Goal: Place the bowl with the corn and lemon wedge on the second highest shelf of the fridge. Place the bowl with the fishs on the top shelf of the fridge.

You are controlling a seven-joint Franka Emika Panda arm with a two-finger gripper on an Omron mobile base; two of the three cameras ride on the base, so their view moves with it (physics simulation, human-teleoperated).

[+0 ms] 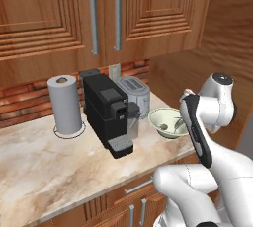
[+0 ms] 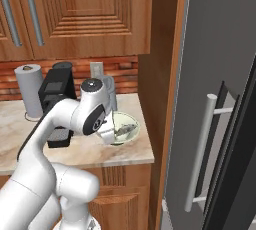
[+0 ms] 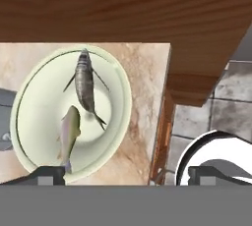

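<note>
As the arm hangs above the surface (image 1: 59, 162): here is what shows.
Bowl with the fishs (image 3: 47, 102): sits near the surface's edge, beside the coffee machine (image 1: 106, 112).
Fishs (image 3: 84, 80): two, lying lengthwise one behind the other, tails toward the fingers.
Fingers (image 3: 128, 175): wide apart, holding nothing.

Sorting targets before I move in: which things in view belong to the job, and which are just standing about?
Job: bowl with the fishs, fishs, fridge, open tool.
Bystanders: coffee machine, paper towel roll, toaster, upper cabinets.
</note>
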